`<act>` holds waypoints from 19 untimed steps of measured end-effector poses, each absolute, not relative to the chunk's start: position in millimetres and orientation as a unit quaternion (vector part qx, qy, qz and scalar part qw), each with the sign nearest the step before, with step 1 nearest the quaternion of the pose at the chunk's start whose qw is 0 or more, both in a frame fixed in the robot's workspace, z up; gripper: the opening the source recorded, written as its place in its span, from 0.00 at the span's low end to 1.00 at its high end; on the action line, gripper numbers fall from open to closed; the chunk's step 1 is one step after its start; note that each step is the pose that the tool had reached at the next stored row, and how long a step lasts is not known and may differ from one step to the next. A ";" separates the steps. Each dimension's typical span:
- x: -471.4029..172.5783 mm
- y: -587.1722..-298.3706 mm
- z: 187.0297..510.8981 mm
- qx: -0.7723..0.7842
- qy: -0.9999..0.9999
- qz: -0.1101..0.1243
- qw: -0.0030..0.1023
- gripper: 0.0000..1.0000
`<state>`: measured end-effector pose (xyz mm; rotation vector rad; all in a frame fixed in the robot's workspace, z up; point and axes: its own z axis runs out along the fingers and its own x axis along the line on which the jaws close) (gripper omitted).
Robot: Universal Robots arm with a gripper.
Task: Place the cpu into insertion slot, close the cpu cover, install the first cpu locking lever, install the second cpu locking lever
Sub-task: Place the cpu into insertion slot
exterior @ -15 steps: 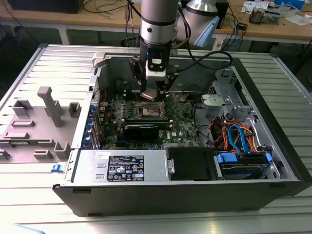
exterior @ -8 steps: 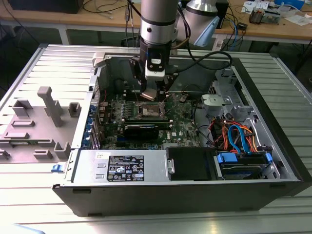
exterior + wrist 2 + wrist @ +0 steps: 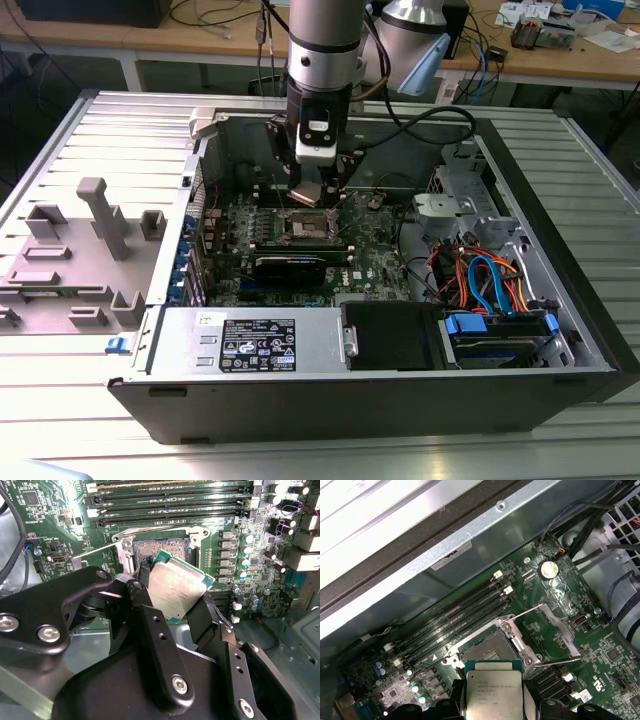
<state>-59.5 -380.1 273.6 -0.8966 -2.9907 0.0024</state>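
Note:
My gripper [image 3: 315,188] hangs inside the open computer case, shut on the cpu [image 3: 177,587], a flat square chip with a silvery top and green edge. In both wrist views the chip sits tilted between the black fingers [image 3: 150,625], just above and beside the insertion slot [image 3: 162,547]. The first wrist view shows the cpu [image 3: 493,690] at the near edge of the slot [image 3: 492,647], not seated in it. The cpu cover [image 3: 566,630], a thin metal frame with a square window, is swung open to one side of the slot. In the exterior view the slot [image 3: 303,226] lies right under the gripper.
Long black memory slots [image 3: 455,615] run along one side of the socket. A silver power-supply box [image 3: 255,342] and a drive bay with coloured cables [image 3: 485,285] fill the case's front. A grey fixture [image 3: 95,230] stands at the exterior view's left.

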 end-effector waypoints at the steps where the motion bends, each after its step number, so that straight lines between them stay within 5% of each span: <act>1: -59.5 -380.1 273.6 -0.289 -0.957 0.001 0.010 0.55; 19: -59.5 -380.1 272.8 -0.313 -0.950 0.000 0.010 0.55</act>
